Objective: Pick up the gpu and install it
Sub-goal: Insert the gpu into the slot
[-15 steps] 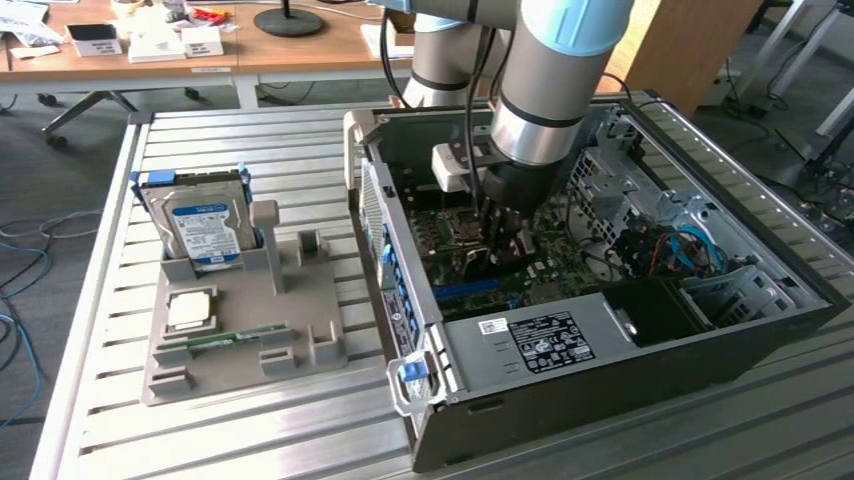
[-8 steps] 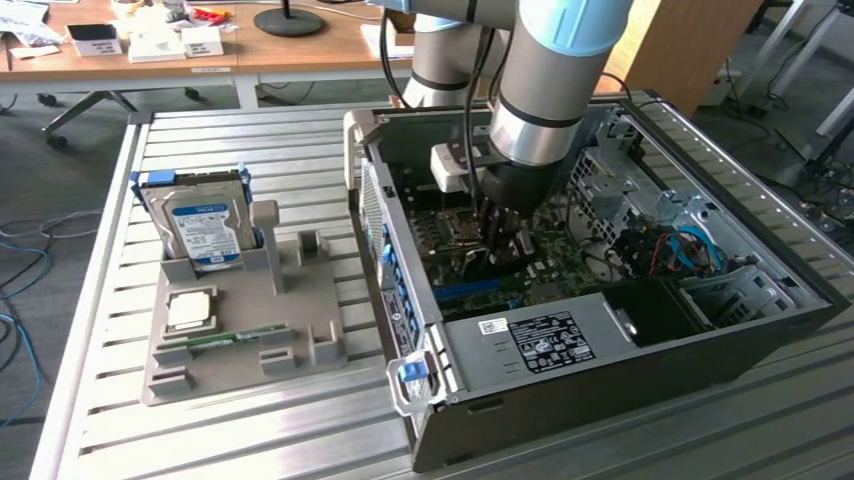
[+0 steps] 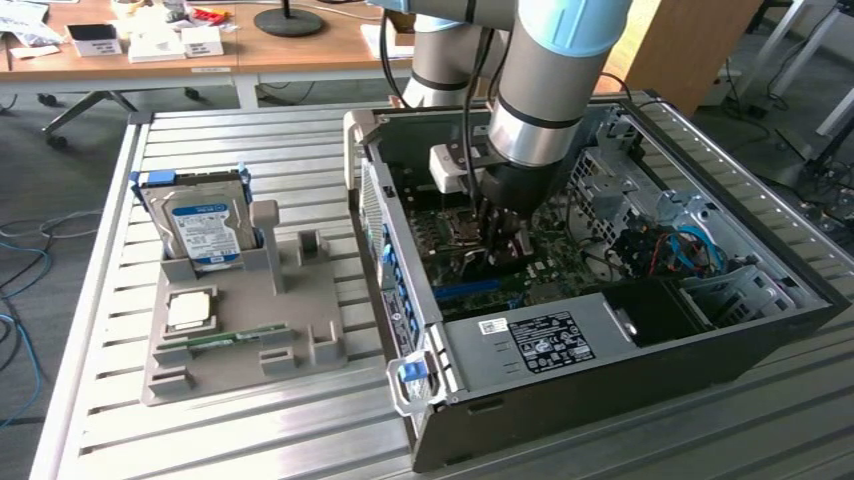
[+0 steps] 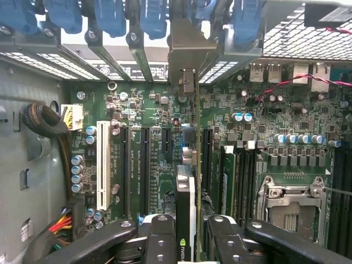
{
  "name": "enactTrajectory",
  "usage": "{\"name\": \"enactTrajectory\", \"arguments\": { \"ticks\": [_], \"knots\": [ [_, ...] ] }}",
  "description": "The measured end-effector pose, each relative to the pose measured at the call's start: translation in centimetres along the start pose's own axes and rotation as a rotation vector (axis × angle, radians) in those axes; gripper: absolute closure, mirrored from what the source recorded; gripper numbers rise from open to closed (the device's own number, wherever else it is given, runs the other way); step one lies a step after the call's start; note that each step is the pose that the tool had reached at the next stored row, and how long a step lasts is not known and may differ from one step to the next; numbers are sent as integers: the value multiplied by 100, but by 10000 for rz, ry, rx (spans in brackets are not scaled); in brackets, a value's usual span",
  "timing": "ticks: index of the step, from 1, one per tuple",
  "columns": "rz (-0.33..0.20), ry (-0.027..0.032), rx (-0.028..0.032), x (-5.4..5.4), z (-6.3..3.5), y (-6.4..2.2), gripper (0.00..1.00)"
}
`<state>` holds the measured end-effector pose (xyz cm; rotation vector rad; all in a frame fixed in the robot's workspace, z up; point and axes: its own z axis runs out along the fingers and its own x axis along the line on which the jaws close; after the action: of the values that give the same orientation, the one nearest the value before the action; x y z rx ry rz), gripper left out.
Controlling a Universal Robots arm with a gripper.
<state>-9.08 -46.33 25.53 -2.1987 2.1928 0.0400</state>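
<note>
Two fingers [image 4: 160,242] pinching gpu [image 4: 185,209] between them, over motherboard [image 4: 264,115]

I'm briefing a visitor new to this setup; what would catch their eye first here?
The big robot arm reaching into the open computer case on the exterior view's right stands out first. In the wrist view its pincer grips the gpu edge-on above the green motherboard. On the exterior view's left, a blue-labelled hard drive stands upright in a grey holder.
</note>
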Motion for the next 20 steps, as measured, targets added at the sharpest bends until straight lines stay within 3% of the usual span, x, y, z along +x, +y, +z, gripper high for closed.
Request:
{"name": "enactTrajectory", "arguments": {
  "ticks": [20],
  "knots": [
    [-2, 4, -2, 3, 49, 13, 73]
  ]
}}
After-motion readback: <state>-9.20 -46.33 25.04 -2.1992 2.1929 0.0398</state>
